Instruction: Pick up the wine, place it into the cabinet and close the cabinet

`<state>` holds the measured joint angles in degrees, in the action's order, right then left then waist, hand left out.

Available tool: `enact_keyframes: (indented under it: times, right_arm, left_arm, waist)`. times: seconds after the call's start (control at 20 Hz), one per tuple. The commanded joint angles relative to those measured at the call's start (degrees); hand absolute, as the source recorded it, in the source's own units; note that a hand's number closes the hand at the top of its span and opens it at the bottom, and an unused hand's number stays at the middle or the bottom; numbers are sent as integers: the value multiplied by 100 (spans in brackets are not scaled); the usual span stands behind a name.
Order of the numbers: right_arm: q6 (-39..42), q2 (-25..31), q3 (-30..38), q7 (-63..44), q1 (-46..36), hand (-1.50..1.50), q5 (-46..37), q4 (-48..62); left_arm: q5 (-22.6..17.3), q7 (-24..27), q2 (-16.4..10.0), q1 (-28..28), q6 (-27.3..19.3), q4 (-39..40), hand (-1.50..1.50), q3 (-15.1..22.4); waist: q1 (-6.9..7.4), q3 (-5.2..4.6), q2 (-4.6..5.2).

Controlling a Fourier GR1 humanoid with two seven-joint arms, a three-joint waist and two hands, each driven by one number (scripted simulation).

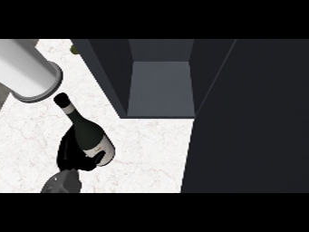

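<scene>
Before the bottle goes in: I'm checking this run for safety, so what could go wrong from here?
The left hand holds the wine bottle tilted and low on its body, so it might slip or tip. Its neck points towards the pale cylinder and could knock it on a swing. The cabinet opening looks narrow, so the tilted bottle may catch its left wall.

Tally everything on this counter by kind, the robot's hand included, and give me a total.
Wine bottle: 1
Cabinet, door open: 1
Pale cylinder: 1
Hand, curled round the bottle: 1
Small green object: 1
Total: 5
</scene>
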<state>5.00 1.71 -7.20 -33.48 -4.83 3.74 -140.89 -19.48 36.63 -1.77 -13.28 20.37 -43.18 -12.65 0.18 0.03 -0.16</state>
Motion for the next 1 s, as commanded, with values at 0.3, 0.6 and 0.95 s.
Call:
enact_keyframes:
  times: [0.3,0.6,0.95]
  right_arm:
    - [132,-40,20,75,351,-150,193,-290]
    - [-176,-94,-116,-448,-189,-150,40,-378]
    - [42,-61,-74,-67,132,-150,115,-250]
  left_arm:
    - [-662,-860,175,1012,-1160,-2315,150,2075]
    - [-1123,-1147,176,878,-2142,-2670,150,2711]
    - [-1786,-904,177,801,-3247,-2832,150,3715]
  waist:
    - [-11,1,-6]
    - [-30,-6,10]
    - [-41,-4,13]
